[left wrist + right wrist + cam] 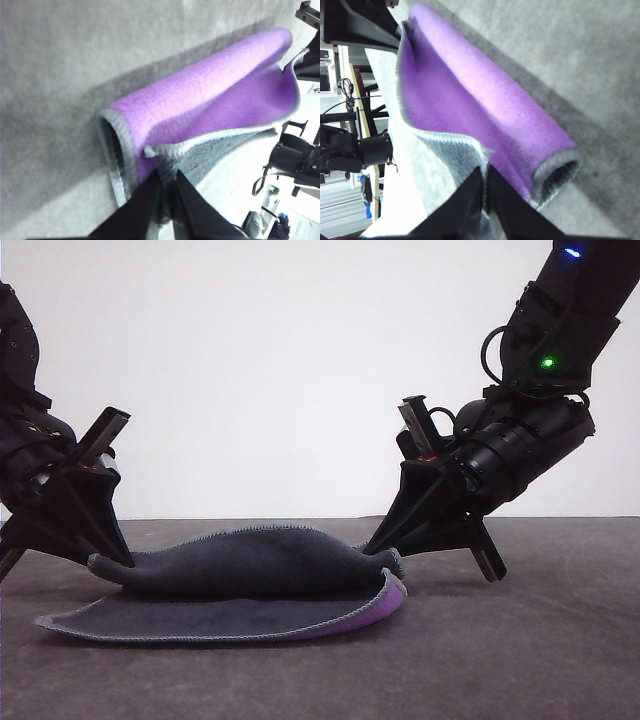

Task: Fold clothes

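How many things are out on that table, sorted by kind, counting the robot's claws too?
Cloths: 1, the grey-and-purple cloth, partly folded over itself.
Grippers: 2, the left gripper and the right gripper, each pinching one end of the cloth's lifted edge.
Tables: 1, the grey table.
Total: 4.

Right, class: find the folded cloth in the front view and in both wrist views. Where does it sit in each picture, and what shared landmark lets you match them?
Front view: the cloth lies low at centre, grey face showing, pinched at both ends between the left gripper and right gripper.
Left wrist view: centre to upper right, purple face rolled outward.
Right wrist view: upper left to lower right, purple.
Shared landmark: the grey stitched edging.
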Robot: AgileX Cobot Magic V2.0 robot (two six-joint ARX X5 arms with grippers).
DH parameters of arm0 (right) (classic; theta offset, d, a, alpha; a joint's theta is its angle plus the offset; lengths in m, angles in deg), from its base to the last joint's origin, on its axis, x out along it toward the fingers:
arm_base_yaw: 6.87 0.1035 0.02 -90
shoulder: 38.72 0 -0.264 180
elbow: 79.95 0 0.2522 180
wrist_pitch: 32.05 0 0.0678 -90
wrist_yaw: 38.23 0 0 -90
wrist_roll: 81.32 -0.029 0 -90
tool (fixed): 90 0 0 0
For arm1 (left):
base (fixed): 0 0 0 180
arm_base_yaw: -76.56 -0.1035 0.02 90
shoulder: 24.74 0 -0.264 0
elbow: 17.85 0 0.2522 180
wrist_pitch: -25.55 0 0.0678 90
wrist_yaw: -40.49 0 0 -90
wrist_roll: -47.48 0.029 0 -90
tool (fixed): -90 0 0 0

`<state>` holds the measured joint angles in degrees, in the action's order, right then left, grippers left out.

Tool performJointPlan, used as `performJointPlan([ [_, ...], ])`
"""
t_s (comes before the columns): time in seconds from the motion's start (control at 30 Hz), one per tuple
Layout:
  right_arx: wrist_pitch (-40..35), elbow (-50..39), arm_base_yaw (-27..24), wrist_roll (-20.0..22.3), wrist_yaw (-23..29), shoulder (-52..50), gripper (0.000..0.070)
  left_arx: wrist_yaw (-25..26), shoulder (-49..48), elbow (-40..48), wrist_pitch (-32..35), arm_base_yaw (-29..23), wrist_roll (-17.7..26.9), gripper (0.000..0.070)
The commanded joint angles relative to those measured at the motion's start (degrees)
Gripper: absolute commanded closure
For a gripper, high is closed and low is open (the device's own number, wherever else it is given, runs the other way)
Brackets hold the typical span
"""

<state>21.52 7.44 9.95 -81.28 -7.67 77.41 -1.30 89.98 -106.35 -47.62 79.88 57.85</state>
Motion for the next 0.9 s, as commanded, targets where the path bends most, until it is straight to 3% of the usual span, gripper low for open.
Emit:
performJointPlan([
  [0.0, 0.6, 1.1, 0.3, 1.4, -0.4, 1.4, 0.0689, 0.4, 1.5, -1.0, -0.8, 0.3, 1.0, 0.0671],
  [0.27, 3.6, 1.1, 0.3, 3.0, -0.4, 1.4, 0.0689, 0.4, 1.5, -1.0, -3.4, 1.2, 1.1, 0.0655],
  [0.43, 5.3, 1.1, 0.3, 3.9, -0.4, 1.4, 0.0683, 0.3, 1.5, -1.0, -4.3, 1.6, 1.6, 0.0484],
  [0.47, 5.6, 1.1, 0.3, 4.0, -0.5, 1.4, 0.0669, 0.3, 1.5, -1.0, -4.4, 1.6, 1.6, 0.0466],
  [0.67, 7.3, 1.1, 0.3, 5.2, -0.7, 1.4, 0.0392, 0.3, 1.5, -1.0, -5.6, 1.6, 1.7, 0.0461],
  [0.73, 7.7, 1.1, 0.3, 5.2, -0.8, 1.4, 0.0354, 0.3, 1.5, -1.0, -5.8, 1.6, 2.0, 0.0461],
  [0.87, 9.4, 1.1, 0.3, 6.0, -1.7, 1.4, 0.0351, 0.3, 1.5, -1.0, -7.1, 1.6, 2.5, 0.046],
])
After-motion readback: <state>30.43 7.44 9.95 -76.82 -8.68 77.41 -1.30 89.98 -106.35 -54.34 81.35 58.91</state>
